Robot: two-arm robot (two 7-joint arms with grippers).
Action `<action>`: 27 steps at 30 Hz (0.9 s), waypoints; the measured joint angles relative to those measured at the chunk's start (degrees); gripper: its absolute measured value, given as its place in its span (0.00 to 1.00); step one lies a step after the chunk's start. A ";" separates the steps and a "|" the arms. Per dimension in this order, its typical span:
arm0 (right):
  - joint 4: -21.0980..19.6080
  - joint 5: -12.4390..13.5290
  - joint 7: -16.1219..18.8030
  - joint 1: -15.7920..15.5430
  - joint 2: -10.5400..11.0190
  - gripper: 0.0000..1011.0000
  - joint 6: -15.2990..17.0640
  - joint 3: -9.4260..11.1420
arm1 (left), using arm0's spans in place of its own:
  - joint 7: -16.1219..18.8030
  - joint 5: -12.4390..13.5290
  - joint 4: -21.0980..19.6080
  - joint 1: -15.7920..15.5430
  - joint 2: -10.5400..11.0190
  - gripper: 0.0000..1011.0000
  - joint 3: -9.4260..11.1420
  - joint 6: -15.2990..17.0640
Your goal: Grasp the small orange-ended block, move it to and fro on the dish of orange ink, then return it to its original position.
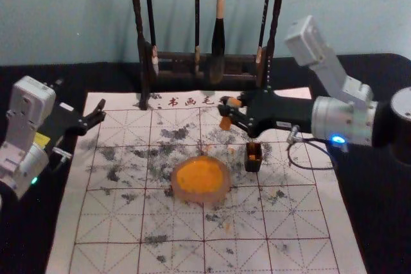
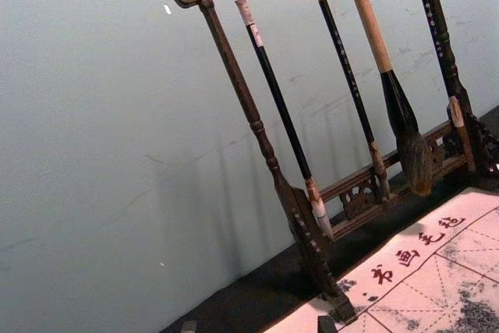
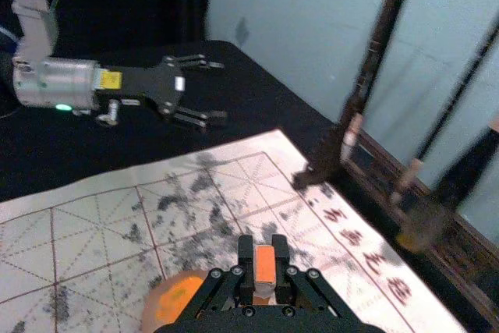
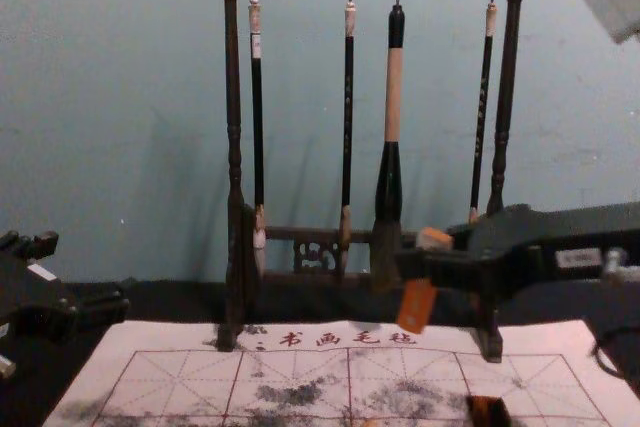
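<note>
My right gripper is above the mat, behind and slightly right of the ink dish. It is shut on the orange-ended block, which hangs tilted below the fingers; in the chest view the block shows above the mat. The right wrist view has the block's orange end between the fingers of the right gripper. The dish of orange ink lies on the mat. A small dark open box stands right of the dish, orange inside. My left gripper is parked open at the left.
A wooden brush rack with several hanging brushes stands at the back, behind the printed white mat. A large brush hangs close behind the right gripper. Black cloth surrounds the mat.
</note>
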 joint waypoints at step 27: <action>-7.52 0.26 -12.54 -13.43 2.06 0.11 5.69 7.20 | 0.00 0.00 0.00 0.00 0.00 0.99 0.00 0.00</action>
